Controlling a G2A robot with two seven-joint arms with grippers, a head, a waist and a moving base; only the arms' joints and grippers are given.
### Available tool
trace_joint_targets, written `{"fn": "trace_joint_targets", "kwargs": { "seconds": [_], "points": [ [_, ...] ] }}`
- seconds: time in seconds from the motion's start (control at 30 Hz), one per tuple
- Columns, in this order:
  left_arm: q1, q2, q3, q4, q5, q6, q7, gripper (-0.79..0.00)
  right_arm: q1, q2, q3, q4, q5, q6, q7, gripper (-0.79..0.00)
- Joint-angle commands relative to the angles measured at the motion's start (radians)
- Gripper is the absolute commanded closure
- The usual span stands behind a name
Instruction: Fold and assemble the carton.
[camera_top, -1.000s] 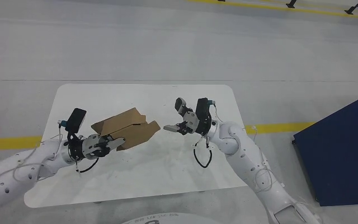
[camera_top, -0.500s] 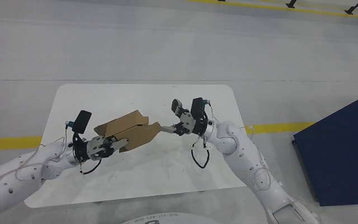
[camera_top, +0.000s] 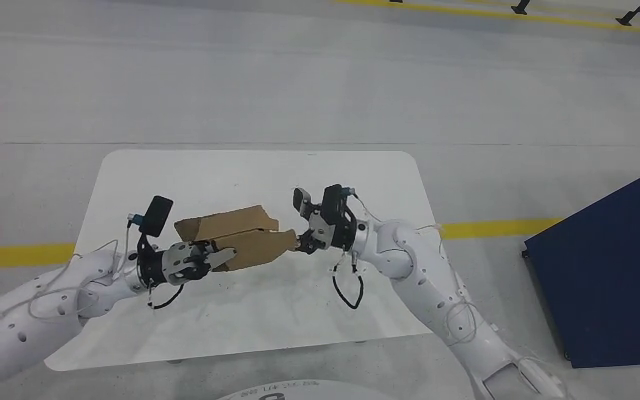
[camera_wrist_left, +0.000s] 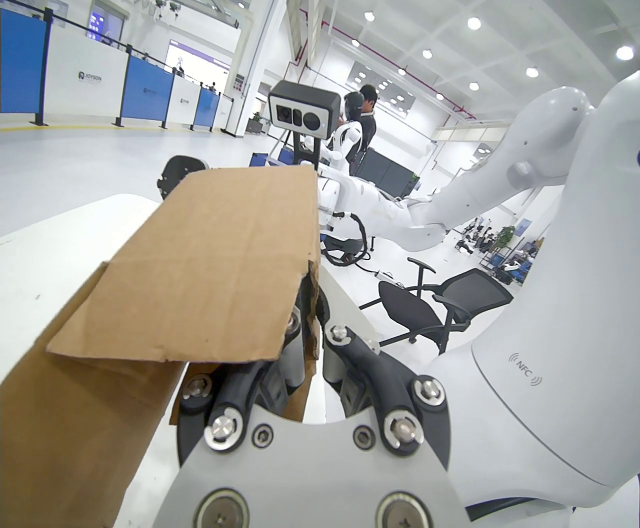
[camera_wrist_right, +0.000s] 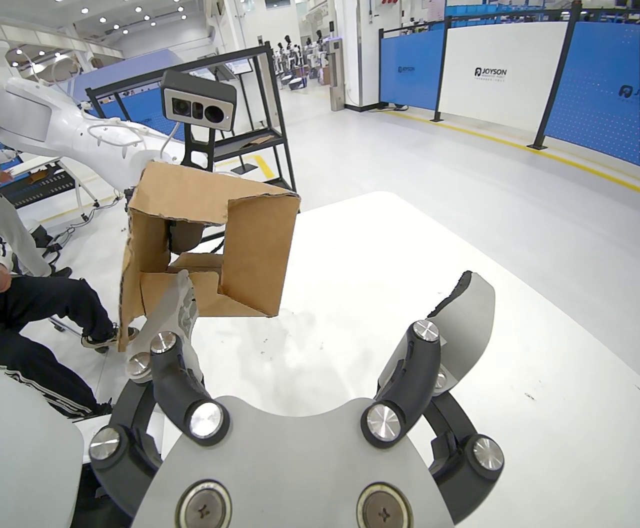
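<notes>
L jaws clamped on one end of carton (camera_top: 240, 237), pinching a thin cardboard wall only. R jaws spread apart at the opposite, open end. One fingertip (camera_wrist_right: 179, 295) sits at a lower flap; can't tell if it touches. Carton hangs above bench (camera_top: 250, 325), approx mid-bench, btwn both arms, a part-formed tube w/ end flaps loose.

Risks, my read:
- R push on a flap could lever carton out of L pinch, so it slips or twists.
- An off-crease push may crush or tear the wall instead of folding it; edges look ragged.
- Wide R jaws may snag the neighbouring flap.
- If the tube racks flat, flaps won't line up.
</notes>
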Motion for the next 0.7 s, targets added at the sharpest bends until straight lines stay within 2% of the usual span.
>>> {"fn": "trace_joint_targets", "kwargs": {
  "seconds": [0.0,0.23,0.53,0.67],
  "points": [
    [0.007,-0.002,-0.01,-0.003,-0.004,0.0,-0.01,0.0,0.003,-0.002,-0.009,-0.001,-0.008,0.008,0.007,-0.785],
    [0.026,-0.01,-0.025,-0.009,-0.06,0.0,-0.054,0.0,0.015,-0.009,-0.015,0.01,-0.005,0.031,-0.005,-0.785],
    [0.03,-0.014,-0.011,-0.04,-0.206,0.0,-0.072,0.0,-0.016,0.004,0.092,0.046,0.104,-0.051,-0.074,-0.785],
    [0.017,-0.012,0.0,-0.017,-0.245,0.0,-0.133,0.0,-0.041,0.01,0.14,0.057,0.167,-0.089,-0.107,-0.785]
  ]
}}
